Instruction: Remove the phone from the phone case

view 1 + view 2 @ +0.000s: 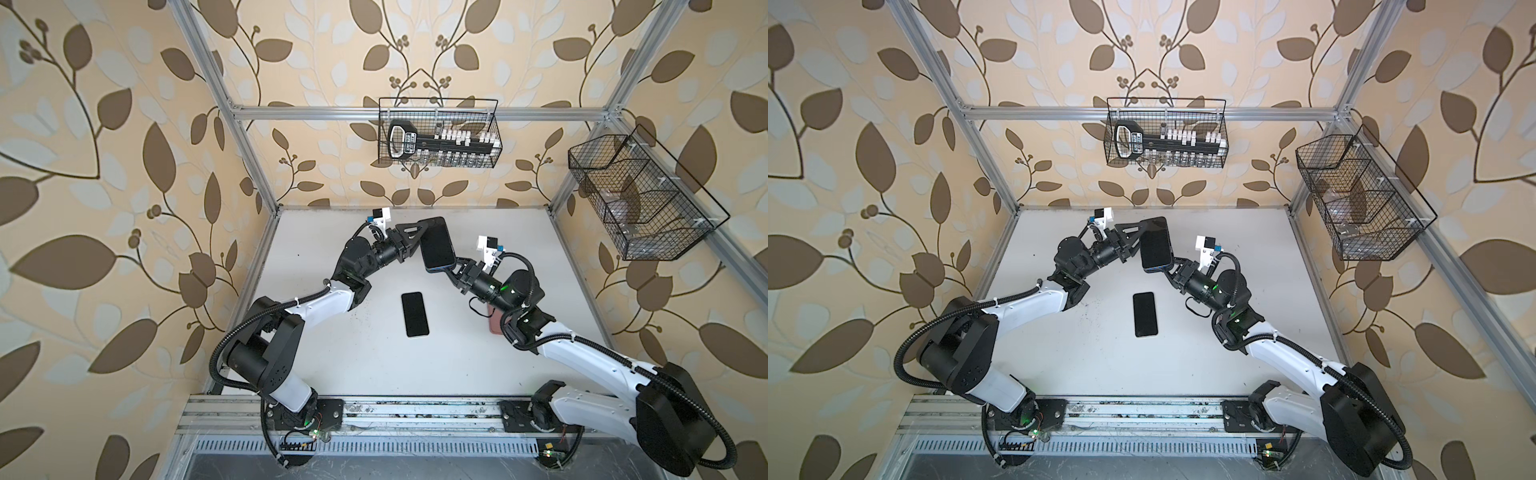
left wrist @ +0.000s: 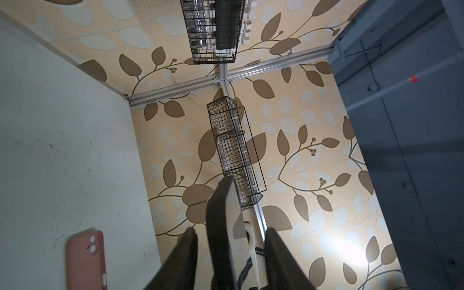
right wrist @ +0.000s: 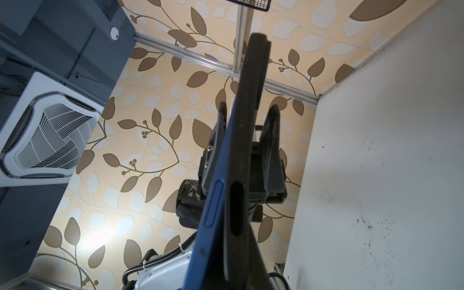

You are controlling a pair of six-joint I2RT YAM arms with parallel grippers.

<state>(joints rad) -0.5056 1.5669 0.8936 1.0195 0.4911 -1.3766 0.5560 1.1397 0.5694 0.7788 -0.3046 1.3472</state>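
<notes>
Pink case lies plain in left wrist view, nearly arm-hidden in both top views; cased phone aloft over table, right gripper clamping its end, left gripper parted astride it.

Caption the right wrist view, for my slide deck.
Edge-on cased phone, the open left pincer straddling it behind.

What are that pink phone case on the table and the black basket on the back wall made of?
The pink phone case looks like matte silicone or soft plastic: rounded edges, no glare. The black basket looks like coated metal wire: a thin, rigid, see-through grid.
</notes>
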